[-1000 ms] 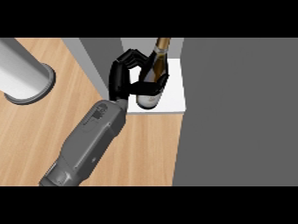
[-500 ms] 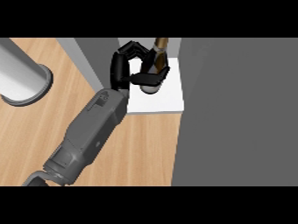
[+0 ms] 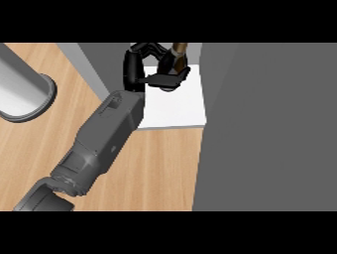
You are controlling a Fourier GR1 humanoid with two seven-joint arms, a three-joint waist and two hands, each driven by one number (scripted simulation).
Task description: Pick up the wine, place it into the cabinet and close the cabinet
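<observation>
Left hand [image 3: 143,67] extended forward, fingers curled.

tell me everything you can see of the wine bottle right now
Only part of the wine bottle shows: a brownish neck rising past the hand, and a dark rounded bit below the fingers. It is tilted, over the white cabinet shelf between grey walls. The hand is curled round it and hides the rest.

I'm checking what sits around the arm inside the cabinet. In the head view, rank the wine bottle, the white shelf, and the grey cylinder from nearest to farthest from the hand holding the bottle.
1. Wine bottle: in the hand, at the top of the view.
2. White shelf: directly under the hand, extending toward the robot.
3. Grey cylinder: far to the view's left, on the wooden counter.
</observation>
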